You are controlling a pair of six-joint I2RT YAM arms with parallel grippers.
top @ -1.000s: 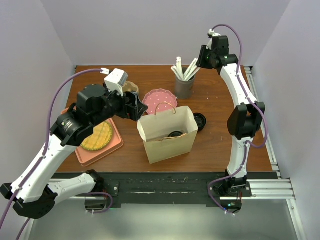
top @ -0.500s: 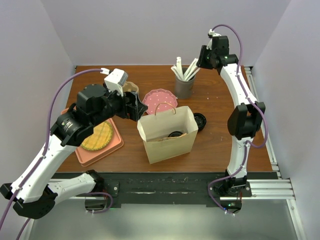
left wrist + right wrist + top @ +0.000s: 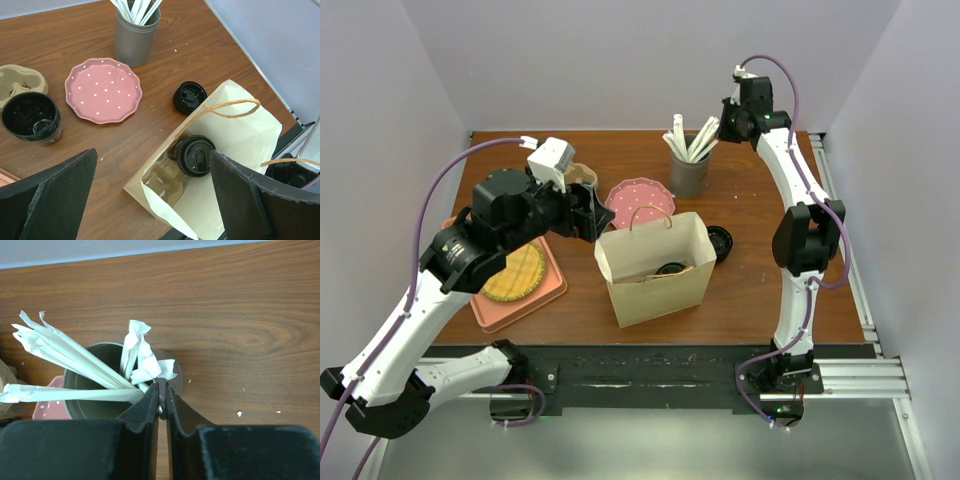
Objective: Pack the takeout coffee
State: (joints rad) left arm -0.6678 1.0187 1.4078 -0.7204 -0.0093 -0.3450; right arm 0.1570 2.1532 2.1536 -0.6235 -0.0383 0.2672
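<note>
Brown paper bag (image 3: 655,275): upright mid-table, mouth open, both handles up.
Coffee cup (image 3: 194,156): black lid on, down inside the bag, seated in a pulp carrier (image 3: 161,179) on the bag floor.
Loose lid (image 3: 190,96): black, flat on the wood just beside the bag, on the side toward the grey cup.
Open black cup (image 3: 31,116): open-topped, standing on the table next to a second pulp carrier (image 3: 20,80); touching or not, cannot tell. Well apart from the bag.
Pink plate (image 3: 103,90): white dots, scalloped rim, between the open black cup and the grey cup.
Grey cup (image 3: 87,407): far side of the table, holding paper-wrapped straws (image 3: 60,347) fanned out over the rim.
Left gripper (image 3: 154,151): high up, to the left of the bag mouth, fingers spread to full width, nothing between them.
Right gripper (image 3: 161,386): over the grey cup's rim, fingers nearly together with only a thin slit, pinched on the end of one wrapped straw (image 3: 149,371) leaning in the cup.
Salmon tray (image 3: 545,295): near-left of the table, yellow round item on it, partly under the left arm.
Table (image 3: 750,290): dark wood.
</note>
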